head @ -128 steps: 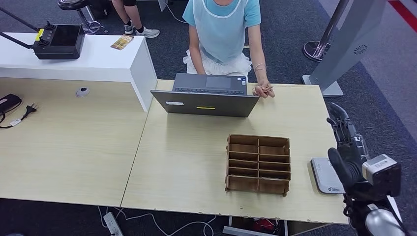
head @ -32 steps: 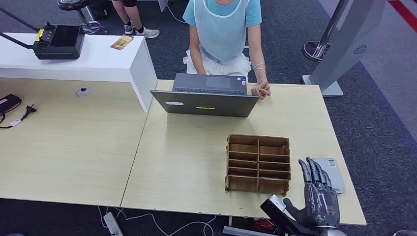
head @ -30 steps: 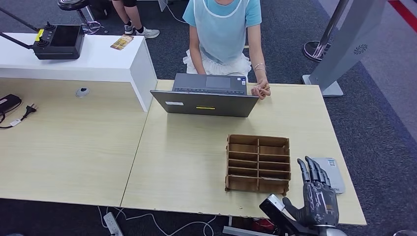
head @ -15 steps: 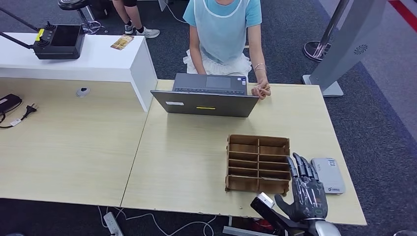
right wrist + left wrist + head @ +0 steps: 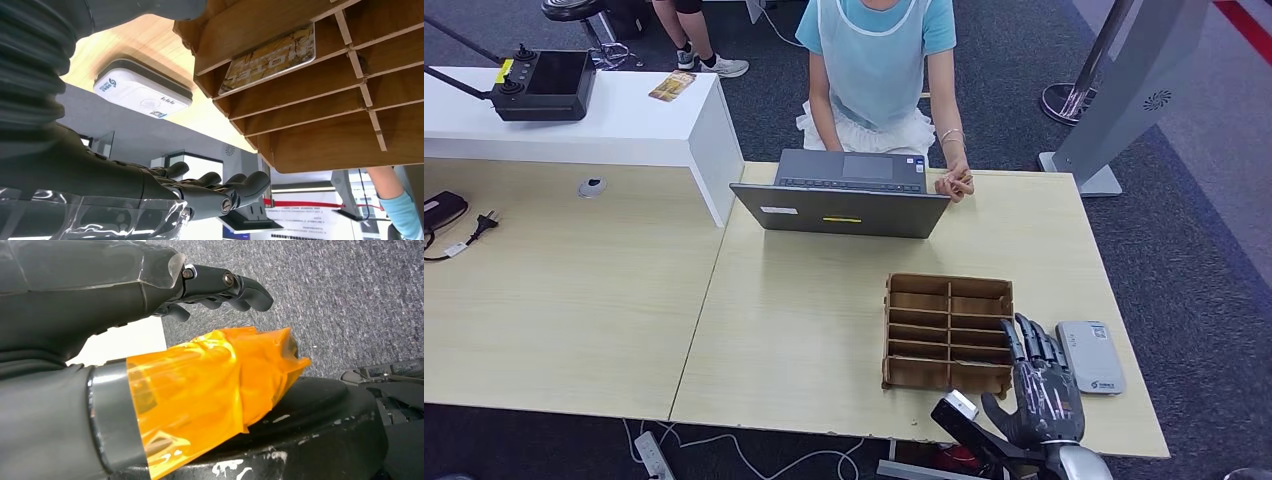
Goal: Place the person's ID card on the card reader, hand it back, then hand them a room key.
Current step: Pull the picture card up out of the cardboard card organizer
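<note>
Reader (image 5: 1089,356) just beside right hand (image 5: 1040,389).

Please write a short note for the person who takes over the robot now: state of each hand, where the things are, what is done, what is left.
Right hand: empty, fingers apart, over the table's near edge between the wooden rack and the card reader.
Left hand: hanging over carpet, holding nothing.
A card sits in a rack slot. The person's hand rests beside the laptop, holding something small.
Done: nothing visible; reader bare.
Left: all steps.
</note>
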